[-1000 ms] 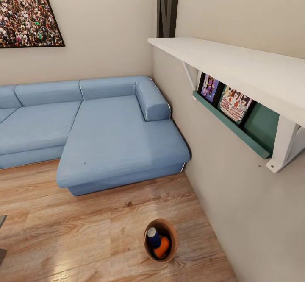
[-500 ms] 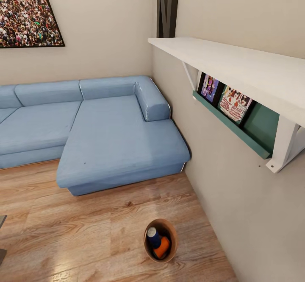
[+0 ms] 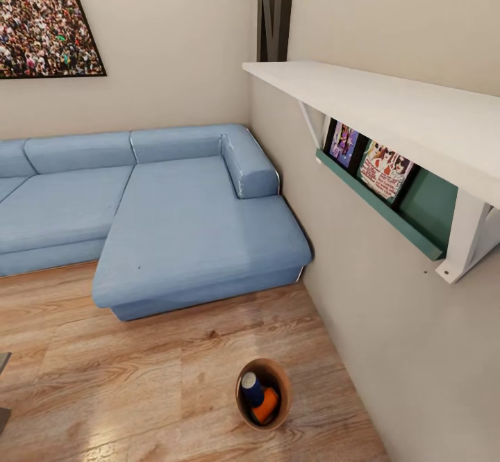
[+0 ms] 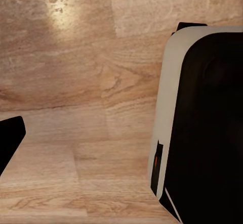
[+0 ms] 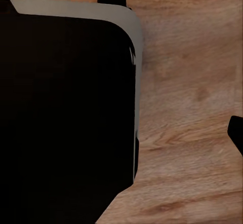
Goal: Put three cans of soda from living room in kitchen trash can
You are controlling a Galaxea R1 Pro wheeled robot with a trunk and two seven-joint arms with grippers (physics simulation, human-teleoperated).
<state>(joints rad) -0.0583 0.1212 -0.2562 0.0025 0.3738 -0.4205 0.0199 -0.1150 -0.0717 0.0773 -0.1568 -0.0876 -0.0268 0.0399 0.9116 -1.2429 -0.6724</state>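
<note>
— While the bin (image 3: 280,384) stands on the wood floor (image 3: 139,392) near the sofa (image 3: 194,233), where are the cans?
— Orange can (image 3: 267,406) and blue can (image 3: 251,388) lie inside it. Grippers: I cannot tell their state

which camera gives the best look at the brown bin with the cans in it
The head view: the bin stands on the wood floor near the wall, with a blue can and an orange can inside. Both wrist views show floorboards and dark robot body instead.
</note>
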